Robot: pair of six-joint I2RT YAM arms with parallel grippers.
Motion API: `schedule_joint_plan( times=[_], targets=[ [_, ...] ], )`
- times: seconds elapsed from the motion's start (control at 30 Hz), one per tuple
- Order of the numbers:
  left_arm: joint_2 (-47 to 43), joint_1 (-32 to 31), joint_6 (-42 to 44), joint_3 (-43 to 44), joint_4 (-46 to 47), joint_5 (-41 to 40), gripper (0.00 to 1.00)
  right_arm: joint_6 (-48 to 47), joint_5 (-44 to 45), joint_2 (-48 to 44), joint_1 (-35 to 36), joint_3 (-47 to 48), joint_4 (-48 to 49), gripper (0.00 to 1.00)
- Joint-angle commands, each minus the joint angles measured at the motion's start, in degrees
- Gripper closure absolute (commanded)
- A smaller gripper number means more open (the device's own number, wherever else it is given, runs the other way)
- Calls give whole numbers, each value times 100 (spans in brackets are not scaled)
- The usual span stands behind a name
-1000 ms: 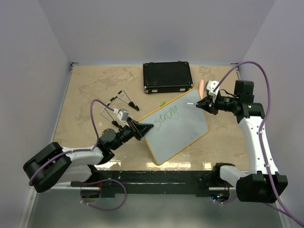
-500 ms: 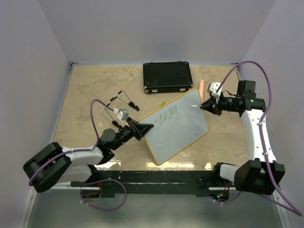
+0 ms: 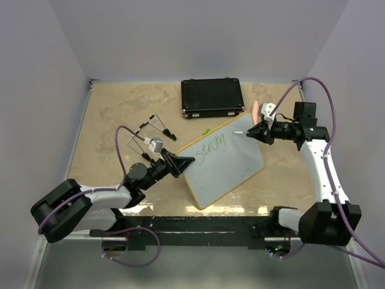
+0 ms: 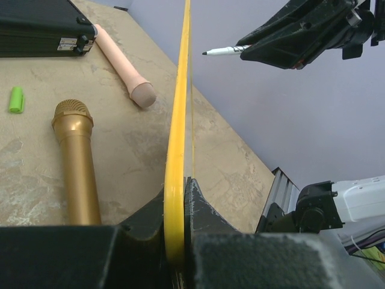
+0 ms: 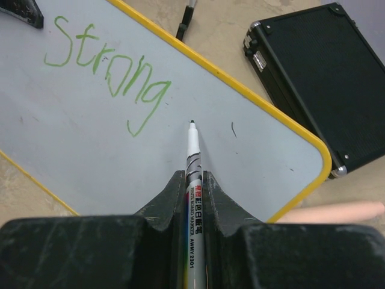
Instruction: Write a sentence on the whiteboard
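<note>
Top external: beige table [image 3: 108, 120], pale walls [image 3: 198, 36]; L gripper [image 3: 187, 161] pinches whiteboard [image 3: 231, 168], R gripper [image 3: 257, 131] marker [image 3: 241, 131].

I'm looking down on a beige, marbled surface [image 3: 114, 114] boxed in on three sides by plain, pale lavender-grey panels: a back wall [image 3: 192, 36], a left wall [image 3: 36, 96] and a right wall [image 3: 358, 66]. The light is soft and even, with a faint glare along the surface's near edge.

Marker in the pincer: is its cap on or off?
Off: the marker shows a bare dark tip, held in the right pincer.
</note>
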Motion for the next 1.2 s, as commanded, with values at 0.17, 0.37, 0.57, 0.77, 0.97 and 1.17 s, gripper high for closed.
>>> schedule_joint_plan(
  times=[0.17,0.37,0.57,0.77,0.97,1.17],
  targets=[
    [192,1,663,-6,-531,259,100,822,68,-99,341,-270,1013,100],
    [201,9,663,-15,-513,250,100,778,190,-81,332,-279,987,100],
    [192,9,681,-24,-522,250,100,672,331,-98,341,-314,863,100],
    [192,1,672,-32,-505,250,100,698,437,-90,341,-367,907,100],
    [201,1,681,-41,-470,285,100,830,437,-28,341,-402,1092,100],
    [280,9,672,-24,-408,338,100,892,235,7,341,-411,1197,100]
  ],
)
